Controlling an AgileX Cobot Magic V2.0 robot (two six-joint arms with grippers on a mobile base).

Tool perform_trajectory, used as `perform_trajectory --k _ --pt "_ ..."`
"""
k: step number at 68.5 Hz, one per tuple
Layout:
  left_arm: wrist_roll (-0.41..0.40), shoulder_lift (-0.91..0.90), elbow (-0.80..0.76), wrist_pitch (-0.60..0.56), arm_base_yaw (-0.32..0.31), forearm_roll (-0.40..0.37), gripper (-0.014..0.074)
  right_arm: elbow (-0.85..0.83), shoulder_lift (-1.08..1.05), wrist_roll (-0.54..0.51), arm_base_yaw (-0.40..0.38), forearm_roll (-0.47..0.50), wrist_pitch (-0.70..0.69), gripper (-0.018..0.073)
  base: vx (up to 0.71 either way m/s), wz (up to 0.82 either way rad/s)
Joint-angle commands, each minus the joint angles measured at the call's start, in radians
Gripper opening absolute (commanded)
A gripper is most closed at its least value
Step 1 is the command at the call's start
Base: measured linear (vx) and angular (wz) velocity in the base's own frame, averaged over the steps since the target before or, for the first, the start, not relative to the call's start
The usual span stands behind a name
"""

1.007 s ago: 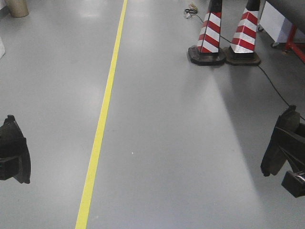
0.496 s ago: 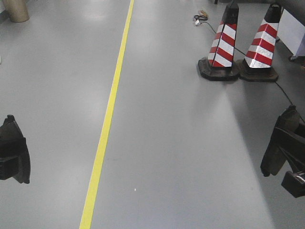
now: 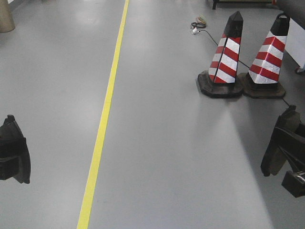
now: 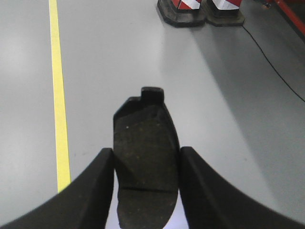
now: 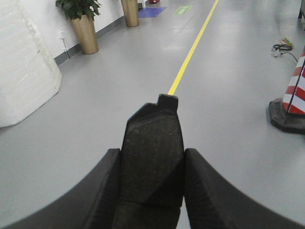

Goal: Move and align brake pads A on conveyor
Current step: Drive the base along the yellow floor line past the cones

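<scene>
Each gripper holds one of the brake pads A above a grey floor. In the left wrist view, a dark grey pad with a thin groove across it sits between the fingers of my left gripper, which is shut on it. In the right wrist view, my right gripper is shut on another pad. The front view shows the left pad at the left edge and the right pad at the right edge. The conveyor is out of view.
A yellow line runs along the floor. Two red-and-white cones stand ahead on the right, with a black cable behind them. Two planters and a white covered object line the left wall.
The cones have slid down and to the right in the front view, and their tops have come into frame, so the base is moving. Both grippers stay shut on their pads.
</scene>
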Motion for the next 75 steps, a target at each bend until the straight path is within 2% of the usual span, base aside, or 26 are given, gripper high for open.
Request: perform_trajectory --k 1,75 --pt "-0.008 -0.004 -0.027 -0.077 -0.004 0.015 0.0056 -0.031 -0.001 -0.006 -0.003 -0.013 -0.098 0.0024 0.60 -0.03" --pt "-0.008 -0.004 -0.027 -0.075 -0.004 0.015 0.0056 -0.031 -0.001 -0.006 -0.003 -0.013 -0.098 0.0024 0.58 -0.06"
